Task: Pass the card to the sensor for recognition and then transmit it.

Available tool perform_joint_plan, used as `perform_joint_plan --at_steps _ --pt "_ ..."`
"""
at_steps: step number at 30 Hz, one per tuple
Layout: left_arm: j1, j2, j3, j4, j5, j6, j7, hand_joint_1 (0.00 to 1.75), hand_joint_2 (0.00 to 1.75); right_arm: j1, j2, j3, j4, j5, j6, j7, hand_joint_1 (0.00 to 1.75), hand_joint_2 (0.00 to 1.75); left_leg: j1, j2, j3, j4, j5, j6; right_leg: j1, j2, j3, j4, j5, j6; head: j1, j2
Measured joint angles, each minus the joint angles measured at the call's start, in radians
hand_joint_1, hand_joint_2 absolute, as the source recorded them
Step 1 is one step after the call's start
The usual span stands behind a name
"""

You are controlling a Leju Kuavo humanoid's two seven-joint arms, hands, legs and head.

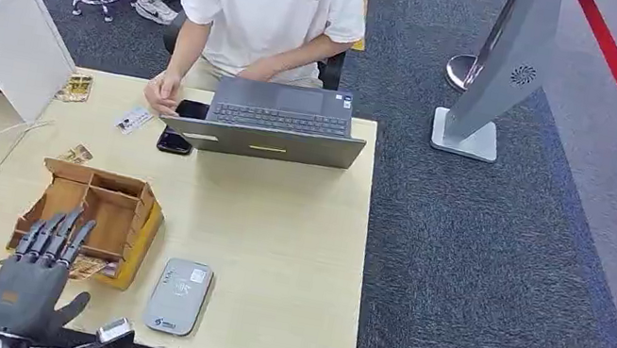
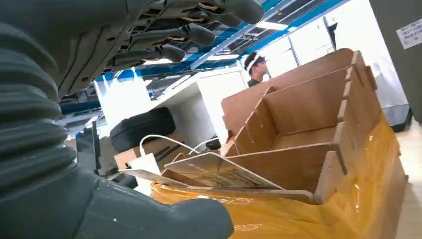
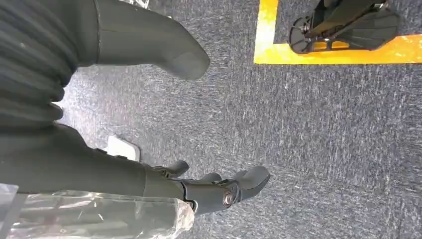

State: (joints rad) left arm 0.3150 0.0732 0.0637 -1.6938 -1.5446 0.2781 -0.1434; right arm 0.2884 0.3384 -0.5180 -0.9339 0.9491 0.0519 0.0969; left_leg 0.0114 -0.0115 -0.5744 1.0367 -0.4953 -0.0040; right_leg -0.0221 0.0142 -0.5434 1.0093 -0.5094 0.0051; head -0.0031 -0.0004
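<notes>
The left hand (image 1: 33, 274) hovers spread over the wooden box (image 1: 90, 220), where the card (image 2: 219, 172), seemingly light, thin and stiff, leans for an edge pinch.

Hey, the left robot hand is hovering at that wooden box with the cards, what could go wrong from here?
The left robot hand is open at the wooden box; its fingers could catch a divider and shove the box. The card leans tilted at the box's near edge, so it may slip from a pinch or fall short of the sensor.
</notes>
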Motion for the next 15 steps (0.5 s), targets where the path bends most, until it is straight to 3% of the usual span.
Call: perform_joint_plan --at_steps 9,15 --pt "0.009 -0.04 0.124 0.0 -0.023 -0.006 -0.092 0.0 1.75 0.001 0.0 0.0 -0.003 -0.018 -0.006 0.009 0.0 1.75 0.0 0.0 0.0 0.0 0.0 0.0 0.0 0.0 0.0 0.0 0.0 0.0 0.0 0.0" --pt "0.014 -0.058 0.174 0.0 -0.023 -0.006 -0.106 0.0 1.75 0.001 0.0 -0.002 -0.006 -0.018 -0.004 0.011 0.0 1.75 0.0 0.0 0.0 0.0 0.0 0.0 0.0 0.0 0.0 0.0 0.0 0.0 0.0 0.0"
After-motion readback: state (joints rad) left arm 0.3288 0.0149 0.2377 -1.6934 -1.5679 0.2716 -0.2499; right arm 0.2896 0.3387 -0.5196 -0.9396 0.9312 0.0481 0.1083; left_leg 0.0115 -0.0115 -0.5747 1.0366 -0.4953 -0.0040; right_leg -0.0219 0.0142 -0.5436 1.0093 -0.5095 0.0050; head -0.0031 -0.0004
